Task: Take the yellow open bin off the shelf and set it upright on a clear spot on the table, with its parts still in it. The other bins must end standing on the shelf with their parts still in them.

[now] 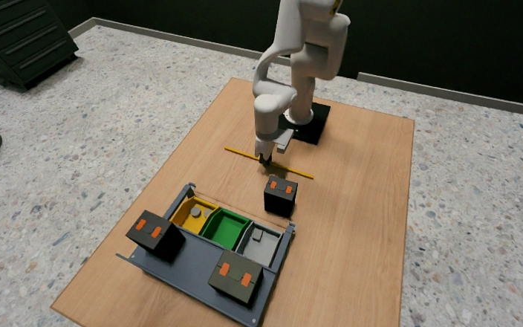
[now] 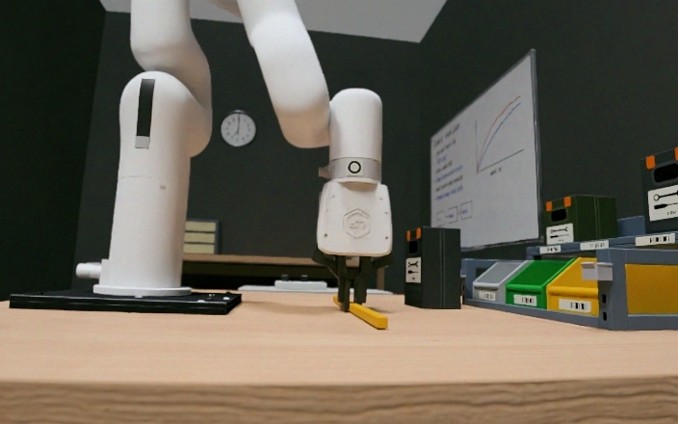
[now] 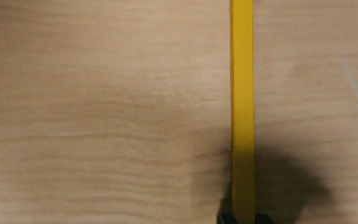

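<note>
My gripper [image 1: 264,160] [image 2: 352,305] is shut on a long thin yellow bar [image 1: 292,169] [image 2: 370,316] [image 3: 242,100], which lies flat on the table [image 1: 356,203] in front of the arm's base. The yellow open bin [image 1: 189,214] [image 2: 570,291] stands at the left end of the blue-grey shelf [image 1: 198,264] [image 2: 646,316], with grey round parts in it. A green bin [image 1: 224,228] [image 2: 534,281] and a grey bin [image 1: 261,244] [image 2: 494,279] stand beside it on the shelf.
A dark closed box [image 1: 280,195] [image 2: 432,267] with orange clips stands on the table between the bar and the shelf. Two more dark boxes [image 1: 154,233] [image 1: 235,276] sit on the shelf's top. The arm's black base plate [image 1: 316,122] is at the back.
</note>
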